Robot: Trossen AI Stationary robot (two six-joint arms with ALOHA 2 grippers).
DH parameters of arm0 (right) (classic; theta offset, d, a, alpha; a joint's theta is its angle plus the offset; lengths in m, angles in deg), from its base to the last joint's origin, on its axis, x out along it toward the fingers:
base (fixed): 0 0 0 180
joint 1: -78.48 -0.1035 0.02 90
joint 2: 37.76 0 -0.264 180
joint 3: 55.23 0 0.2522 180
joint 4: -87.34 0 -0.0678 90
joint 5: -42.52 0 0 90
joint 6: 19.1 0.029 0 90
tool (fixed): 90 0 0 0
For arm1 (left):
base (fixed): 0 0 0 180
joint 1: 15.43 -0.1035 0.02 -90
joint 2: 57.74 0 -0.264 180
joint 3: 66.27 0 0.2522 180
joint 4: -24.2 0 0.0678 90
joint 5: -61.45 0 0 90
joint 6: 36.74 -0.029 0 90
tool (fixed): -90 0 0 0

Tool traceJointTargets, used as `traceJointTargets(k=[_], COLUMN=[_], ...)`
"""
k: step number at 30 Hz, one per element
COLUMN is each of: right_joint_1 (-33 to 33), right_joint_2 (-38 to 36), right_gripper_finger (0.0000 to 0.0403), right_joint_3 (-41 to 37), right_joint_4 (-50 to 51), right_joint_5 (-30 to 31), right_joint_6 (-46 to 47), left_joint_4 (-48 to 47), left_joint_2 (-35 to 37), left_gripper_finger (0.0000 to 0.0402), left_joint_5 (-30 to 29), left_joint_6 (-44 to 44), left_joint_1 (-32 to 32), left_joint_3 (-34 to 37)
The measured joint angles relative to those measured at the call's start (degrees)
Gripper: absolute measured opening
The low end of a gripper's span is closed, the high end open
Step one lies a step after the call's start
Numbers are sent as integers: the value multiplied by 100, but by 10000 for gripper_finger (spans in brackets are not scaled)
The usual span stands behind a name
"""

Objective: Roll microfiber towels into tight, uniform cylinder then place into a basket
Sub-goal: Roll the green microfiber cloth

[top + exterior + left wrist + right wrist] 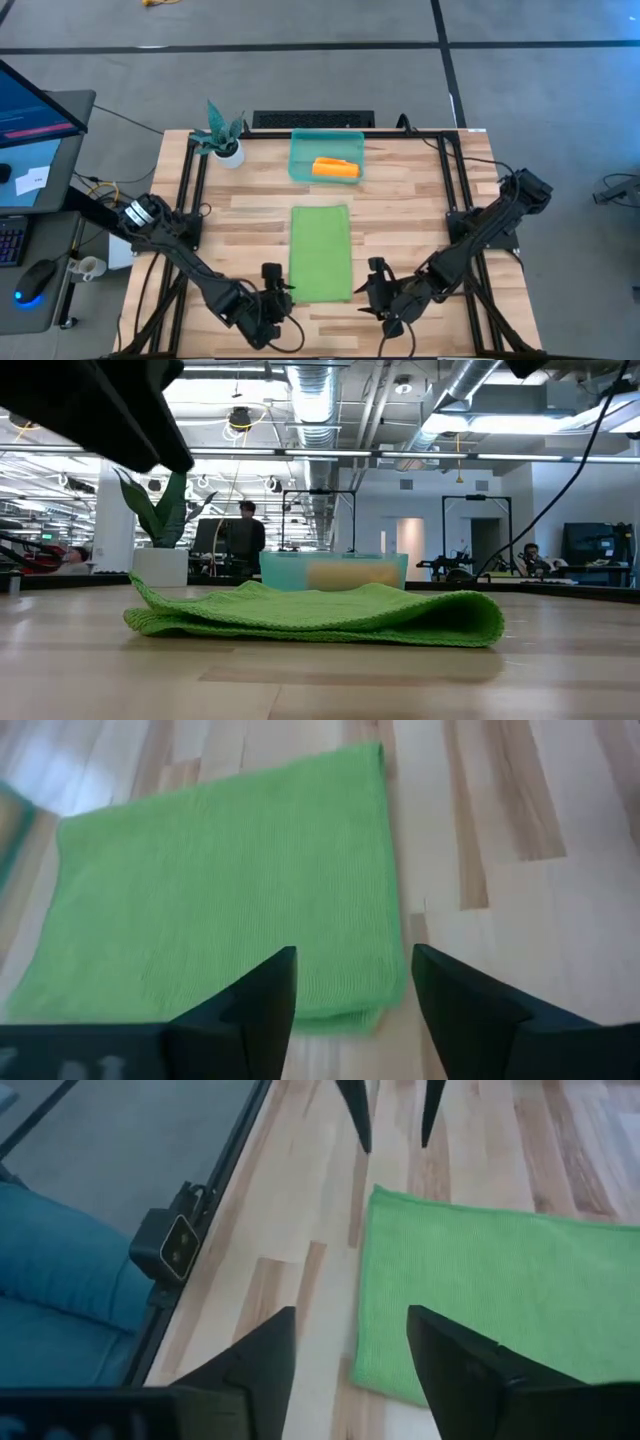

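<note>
arms: two, dark, jointed | left arm (160, 235): silver-banded joint | fingers (262, 1010): black, tapered

A lime green towel (320, 252) with a fine knitted weave is seen on the pale, striped wood counter (400, 190). An orange-yellow towel (335, 168) is seen inside the translucent teal basket (300, 160). Both arms are coloured black.

A grey floor (300, 25) crossed by dark lines surrounds the wooden table (400, 190). Silver ducts (310, 390) and strip lights (400, 456) run under the ceiling, and a person (247, 532) stands among distant desks
</note>
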Motion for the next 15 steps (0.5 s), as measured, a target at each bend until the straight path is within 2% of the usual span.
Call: traceJointTargets(k=[11,15], right_joint_1=[76,210], right_joint_2=[1107,1505], right_gripper_finger=[212,209], right_joint_3=[6,76], right_joint_4=[-550,-589], right_joint_5=[17,17], right_joint_6=[-903,-904], left_joint_4=[916,1711], left_joint_2=[2,2], left_gripper_finger=[194,194], left_joint_5=[-53,234], left_joint_6=[-213,-711], left_joint_1=[-41,-116], left_joint_3=[656,973])
